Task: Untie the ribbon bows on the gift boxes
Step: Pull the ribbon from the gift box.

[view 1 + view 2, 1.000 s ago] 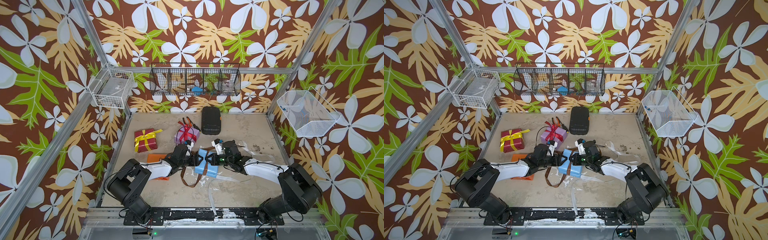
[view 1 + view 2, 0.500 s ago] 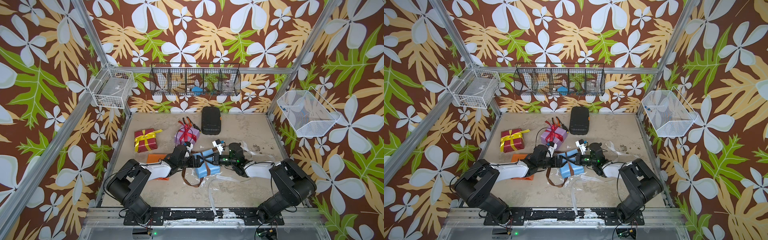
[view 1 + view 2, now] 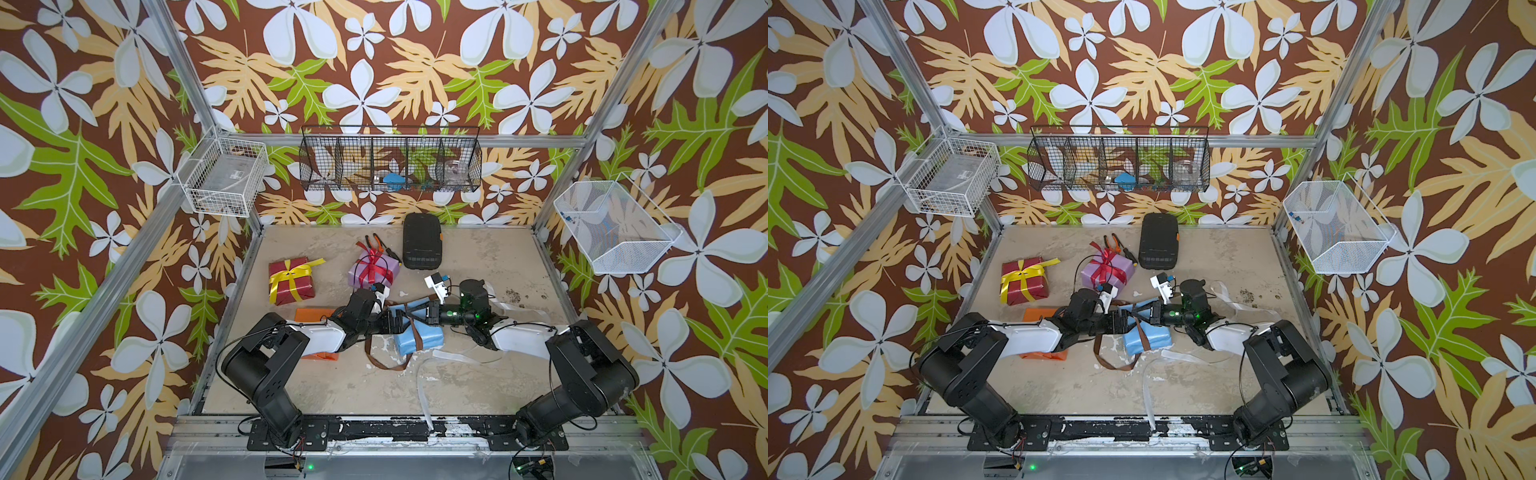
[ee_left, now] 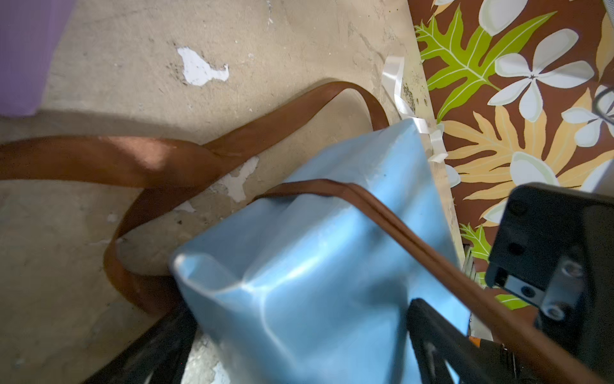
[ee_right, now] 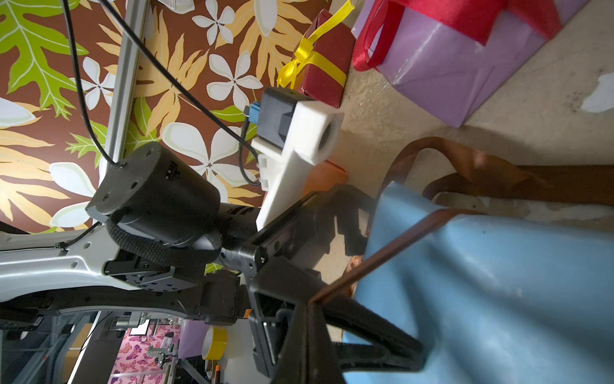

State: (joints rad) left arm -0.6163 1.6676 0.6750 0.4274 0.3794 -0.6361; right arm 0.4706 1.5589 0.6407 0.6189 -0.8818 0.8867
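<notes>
Table (image 3: 478, 266): the centre box (image 3: 417, 340) lies between the left gripper (image 3: 395, 325) and right gripper (image 3: 413, 312); its ribbon (image 3: 374, 361) trails forward-left. A near-left box (image 3: 311, 315) lies under the left arm, a far-left box (image 3: 291, 282) behind it. Right of that, the middle box (image 3: 374, 270); pliers (image 3: 376, 245) just behind; the case (image 3: 422, 241) beside them, rearmost. A loose strip (image 3: 424, 395) runs to the front edge.

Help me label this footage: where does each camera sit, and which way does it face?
Top views: high over the robot's base side, looking down toward the back wall across the table; left arm and right arm show whole.
Left wrist: on the left arm, looking past its open fingers at the light blue box and brown ribbon.
Right wrist: on the right arm, looking over the right gripper, shut on the brown ribbon, toward the left gripper.
Shared: all show the light blue box.
</notes>
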